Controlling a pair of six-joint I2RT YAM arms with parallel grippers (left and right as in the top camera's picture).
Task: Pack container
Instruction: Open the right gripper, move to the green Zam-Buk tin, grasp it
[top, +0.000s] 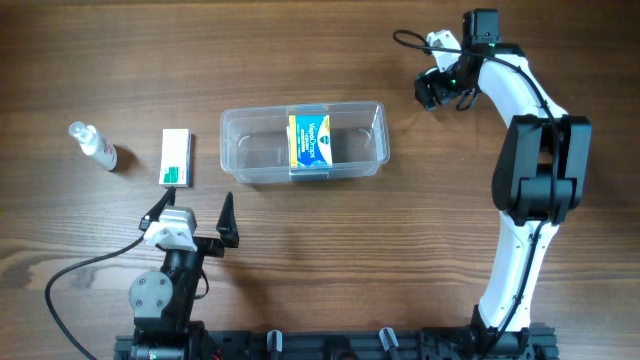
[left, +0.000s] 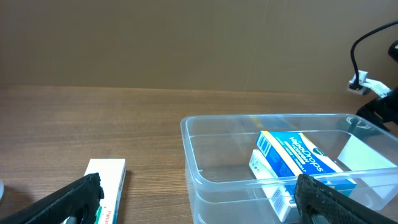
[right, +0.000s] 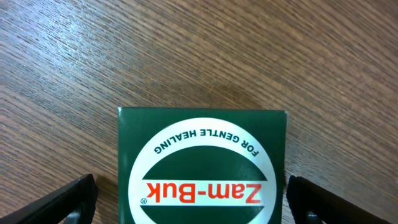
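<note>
While the left gripper (top: 193, 208) hangs near the front edge of the table (top: 330, 260), its fingers (left: 68, 199) stand spread wide with nothing between them. Just beyond it, a white and green box (top: 177, 158) lies flat on the wood. To the right of that box and apart from it, the container (top: 255, 150) sits upright near the table centre. Inside it, a blue and yellow box (top: 310, 140) rests tilted on a white box (left: 264, 171). A small spray bottle (top: 95, 145) lies at far left. Farthest away, beyond the container's right end, the right gripper (top: 435, 92) is spread wide around a green Zam-Buk box (right: 202, 168). A gap shows at one finger (right: 68, 199); contact at the other cannot be determined.
</note>
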